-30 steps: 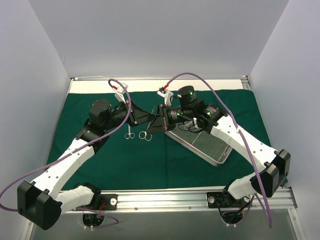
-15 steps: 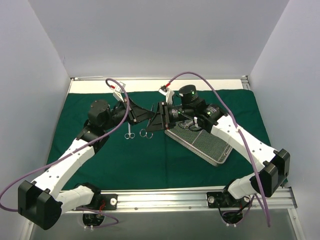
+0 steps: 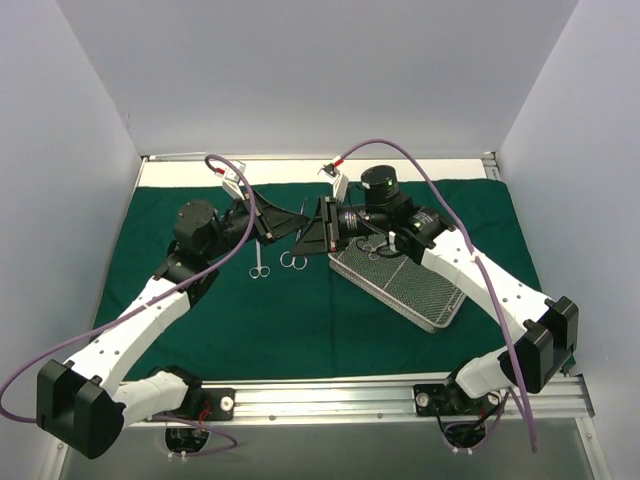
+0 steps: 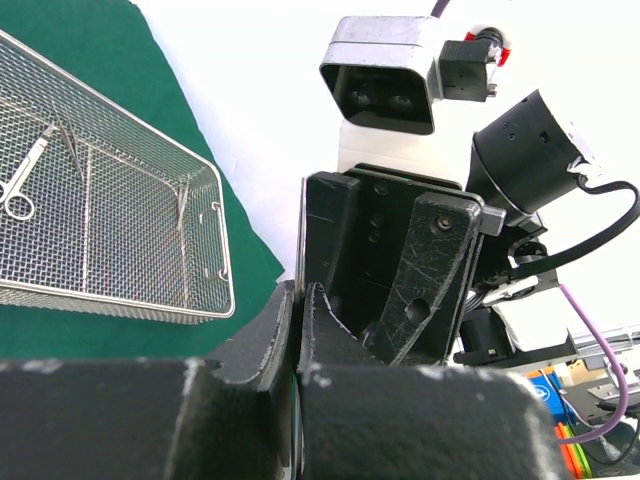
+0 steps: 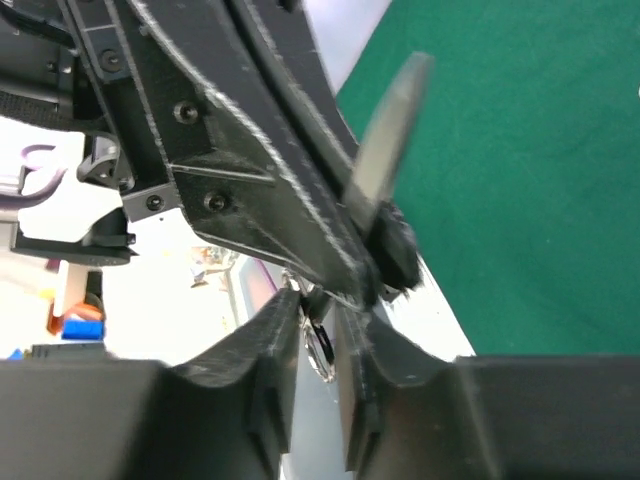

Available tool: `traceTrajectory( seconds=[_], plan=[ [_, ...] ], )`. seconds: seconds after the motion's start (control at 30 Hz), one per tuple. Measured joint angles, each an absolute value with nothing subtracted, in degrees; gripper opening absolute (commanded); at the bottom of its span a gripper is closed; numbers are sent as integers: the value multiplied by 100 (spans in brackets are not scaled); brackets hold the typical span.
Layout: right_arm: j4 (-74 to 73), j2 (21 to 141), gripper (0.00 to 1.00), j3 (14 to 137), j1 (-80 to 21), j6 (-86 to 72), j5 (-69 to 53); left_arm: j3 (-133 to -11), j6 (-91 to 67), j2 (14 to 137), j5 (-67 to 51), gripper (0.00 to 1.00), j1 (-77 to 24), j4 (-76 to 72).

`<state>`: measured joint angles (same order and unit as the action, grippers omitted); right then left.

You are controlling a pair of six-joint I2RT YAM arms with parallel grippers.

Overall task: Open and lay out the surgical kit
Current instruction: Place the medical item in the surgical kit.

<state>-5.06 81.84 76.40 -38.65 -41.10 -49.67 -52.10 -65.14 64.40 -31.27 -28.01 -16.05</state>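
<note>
The dark green drape [image 3: 250,330] lies spread flat on the table. The silver wire-mesh tray [image 3: 440,318] sits on it right of centre, and the left wrist view shows it [image 4: 215,250] with a scissors-like instrument [image 4: 20,185] inside. One pair of small steel scissors [image 3: 259,268] [image 3: 292,262] lies on the cloth. Above them the two grippers meet tip to tip. My left gripper [image 3: 292,220] [image 4: 298,300] is shut on a thin steel instrument [image 5: 390,140]. That instrument's finger ring [image 5: 320,340] hangs between the parted jaws of my right gripper [image 3: 310,238] [image 5: 318,310].
A strip of bare white table [image 3: 300,170] runs behind the drape, with white walls on three sides. An aluminium rail [image 3: 400,398] carries the arm bases at the near edge. Purple cables [image 3: 420,180] arch over both wrists.
Both grippers have moved together toward the back of the table, away from the scissors on the cloth. The right jaws, shut a second ago, have parted.
</note>
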Motion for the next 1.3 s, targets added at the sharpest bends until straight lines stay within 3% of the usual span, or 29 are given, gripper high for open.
traceTrajectory(
  seconds=[0.07, 0.17, 0.3, 0.4, 0.53, 0.7, 0.87, 1.3],
  plan=[
    [-443, 8215, 0, 7644, -3863, -4143, -5022, -5207, -6519, 6464, -3129, 2, -2799, -1623],
    [-403, 8276, 0, 7644, -3822, -4244, -5157, -5205, -6495, 6473, -3096, 3, -2790, -1699],
    [-429, 8359, 0, 7644, -3815, -4217, -5124, -5234, -6381, 6469, -3061, 46, -2714, -1431],
    [-449, 8501, 0, 7644, -3785, -4180, -5085, -5251, -6331, 6364, -3030, 57, -2429, -956],
    [-451, 8661, 0, 7644, -3736, -4174, -5083, -5288, -6208, 6071, -3009, 62, -1785, -412],
    [-526, 9035, 0, 7688, -3682, -3992, -5068, -6066, -5419, 5787, -2399, 63, -1245, 1798],
    [-1105, 10158, 0, 8350, -3680, -3330, -4654, -6855, -4580, 5778, -1715, 60, -1090, 3603],
    [-2056, 12766, 0, 10136, -3680, -1800, -4018, -6598, -4165, 5196, -1455, 58, -1072, 4928]
  ],
)
